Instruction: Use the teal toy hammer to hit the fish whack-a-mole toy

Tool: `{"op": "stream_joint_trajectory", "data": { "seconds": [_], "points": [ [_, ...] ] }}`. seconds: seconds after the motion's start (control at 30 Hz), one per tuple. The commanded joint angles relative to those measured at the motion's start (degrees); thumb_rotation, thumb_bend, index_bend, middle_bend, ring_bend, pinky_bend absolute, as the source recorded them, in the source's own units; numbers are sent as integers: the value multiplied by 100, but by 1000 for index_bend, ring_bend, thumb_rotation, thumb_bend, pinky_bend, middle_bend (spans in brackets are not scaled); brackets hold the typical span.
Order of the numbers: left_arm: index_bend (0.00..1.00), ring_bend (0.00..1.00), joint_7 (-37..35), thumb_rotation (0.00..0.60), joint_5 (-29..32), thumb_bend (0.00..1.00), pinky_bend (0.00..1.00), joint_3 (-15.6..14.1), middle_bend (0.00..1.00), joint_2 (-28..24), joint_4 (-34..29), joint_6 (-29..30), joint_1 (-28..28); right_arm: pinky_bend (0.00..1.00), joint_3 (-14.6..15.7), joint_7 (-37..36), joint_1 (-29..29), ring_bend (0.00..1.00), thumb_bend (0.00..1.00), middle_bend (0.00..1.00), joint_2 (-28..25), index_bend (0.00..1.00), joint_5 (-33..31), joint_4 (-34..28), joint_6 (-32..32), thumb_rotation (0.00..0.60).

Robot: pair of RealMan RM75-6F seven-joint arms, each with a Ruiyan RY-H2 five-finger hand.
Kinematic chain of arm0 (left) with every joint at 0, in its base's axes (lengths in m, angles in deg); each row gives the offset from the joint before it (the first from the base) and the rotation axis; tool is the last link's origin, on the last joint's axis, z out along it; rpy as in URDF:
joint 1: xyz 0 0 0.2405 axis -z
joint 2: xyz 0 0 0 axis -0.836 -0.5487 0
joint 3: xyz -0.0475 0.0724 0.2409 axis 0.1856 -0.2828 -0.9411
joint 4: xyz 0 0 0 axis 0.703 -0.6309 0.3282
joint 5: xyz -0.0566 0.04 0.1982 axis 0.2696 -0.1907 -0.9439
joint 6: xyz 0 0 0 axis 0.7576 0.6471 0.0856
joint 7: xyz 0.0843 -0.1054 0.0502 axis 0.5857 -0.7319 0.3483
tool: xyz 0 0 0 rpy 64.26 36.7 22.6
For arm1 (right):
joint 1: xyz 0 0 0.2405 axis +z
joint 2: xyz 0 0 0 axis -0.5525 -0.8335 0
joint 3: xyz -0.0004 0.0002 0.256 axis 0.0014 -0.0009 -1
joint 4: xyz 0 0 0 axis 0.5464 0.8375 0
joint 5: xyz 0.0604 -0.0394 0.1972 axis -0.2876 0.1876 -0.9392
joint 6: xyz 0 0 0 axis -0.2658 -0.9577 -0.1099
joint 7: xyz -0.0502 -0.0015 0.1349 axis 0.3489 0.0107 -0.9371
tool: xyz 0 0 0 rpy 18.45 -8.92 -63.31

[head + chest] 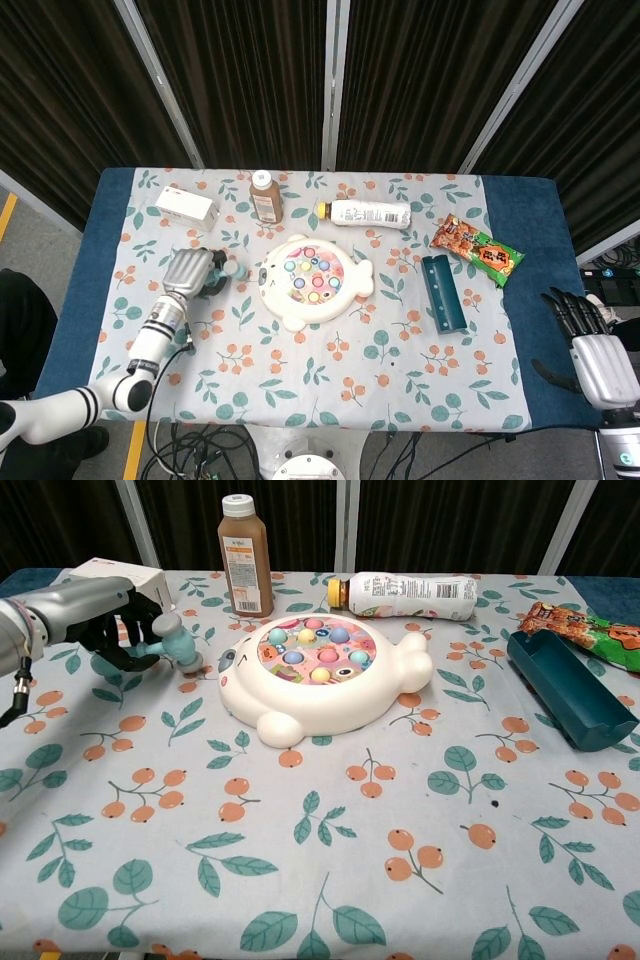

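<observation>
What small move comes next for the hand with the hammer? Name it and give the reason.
Probably carry the teal toy hammer rightward and a little higher, over the fish toy. The left hand already holds the hammer by its handle, its head just left of the toy's face, not yet above the colored pegs. The right hand waits off the table's edge.

Lab: black curtains [250, 80], cables [200, 445] below table [520, 260].

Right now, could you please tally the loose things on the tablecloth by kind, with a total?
Bottles: 2, brown juice bottle, white bottle lying down
Toys: 2, fish toy, teal hammer in the left robot hand
Boxes: 2, white box, teal box
Snack packets: 1
Total: 7
</observation>
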Motion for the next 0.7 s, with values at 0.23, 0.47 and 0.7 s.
{"op": "stream_joint_trajectory", "data": {
  "seconds": [0.23,0.47,0.7],
  "points": [
    [608,477,-1289,600,-1172,539,635,56,576,-486,-57,137,114,0,-3,105,-31,0,95,51,-41,0,16,-79,-51,600],
    [613,496,-1864,600,-2016,561,664,36,594,-859,-628,38,516,0,0,157,-52,0,94,51,-60,0,10,-123,-65,600],
    [613,497,-1828,600,-1963,569,664,104,594,-1045,-876,-1123,1289,0,16,115,-107,0,95,51,-60,0,-6,-89,-110,600]
  ]
}}
